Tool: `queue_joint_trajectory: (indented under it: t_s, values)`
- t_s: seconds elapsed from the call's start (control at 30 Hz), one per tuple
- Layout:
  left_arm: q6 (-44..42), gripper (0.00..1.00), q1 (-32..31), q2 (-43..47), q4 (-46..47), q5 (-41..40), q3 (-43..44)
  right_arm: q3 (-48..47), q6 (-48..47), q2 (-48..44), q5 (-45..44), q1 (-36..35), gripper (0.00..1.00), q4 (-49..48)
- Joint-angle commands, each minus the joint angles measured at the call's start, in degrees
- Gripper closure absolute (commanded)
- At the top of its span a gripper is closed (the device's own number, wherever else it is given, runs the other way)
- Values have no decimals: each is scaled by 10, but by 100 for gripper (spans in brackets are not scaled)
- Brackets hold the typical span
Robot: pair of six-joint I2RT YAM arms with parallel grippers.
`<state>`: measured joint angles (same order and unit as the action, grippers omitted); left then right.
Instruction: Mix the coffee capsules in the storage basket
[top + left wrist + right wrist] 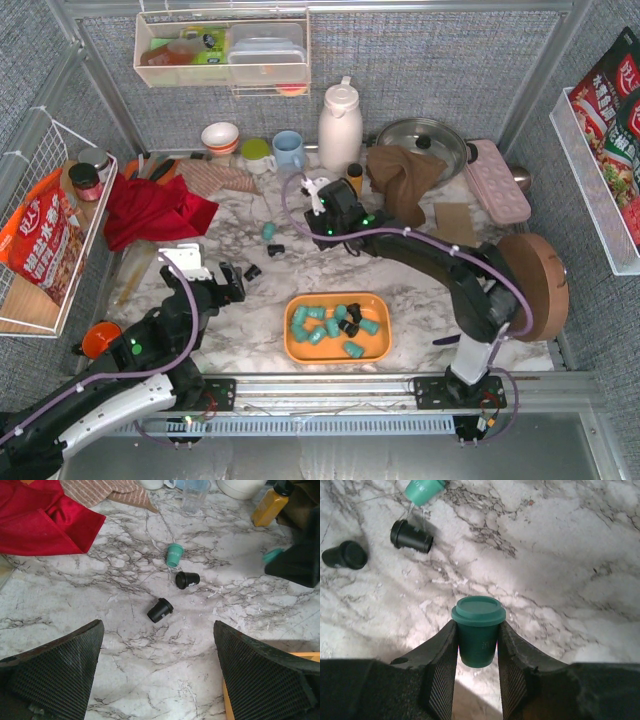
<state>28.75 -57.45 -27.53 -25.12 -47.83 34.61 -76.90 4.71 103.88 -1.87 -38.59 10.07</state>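
Note:
The orange storage basket (301,350) sits at the near middle of the table with several teal and a few black coffee capsules (338,322) in it. My right gripper (477,626) is shut on a teal capsule (478,611), held upright just above the marble, behind the basket (325,232). One teal capsule (423,490) and two black ones (411,536) lie loose on the table left of it. My left gripper (157,636) is open and empty, well above the marble (232,283). The nearest black capsule (160,610) lies just ahead of its fingers.
A red cloth (150,210) lies at the left, a brown cloth (400,175) and a small orange bottle (270,505) at the back. A white jug (340,125), cups, a pot and a wooden disc (535,285) stand around. A wire basket (40,230) hangs at the left.

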Motion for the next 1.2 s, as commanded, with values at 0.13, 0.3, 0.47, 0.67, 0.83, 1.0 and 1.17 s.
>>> queue_joint_trajectory:
  t_s: [0.13,0.3,0.47,0.67,0.83,1.0,1.17]
  values:
    - [-2,1,0,-4,3,-2,0,114,10,-148,-19,-20,74,18]
    - [1,1,0,-8,-1,-5,2,192,11,-247,-45,-46,74,47]
    - [1,1,1,-9,1,-9,0,272,23,-324,-68,-68,74,78]
    - [1,1,1,-21,3,-15,0,335,43,-390,-68,-83,73,87]
    - [-2,1,1,-35,9,-13,-1,363,58,-407,-64,-98,73,83]
    - [-1,1,1,-58,21,-12,-2,387,69,-403,-62,-116,73,69]
    - [7,1,1,-87,77,2,-29,400,73,-401,-73,-132,66,67]
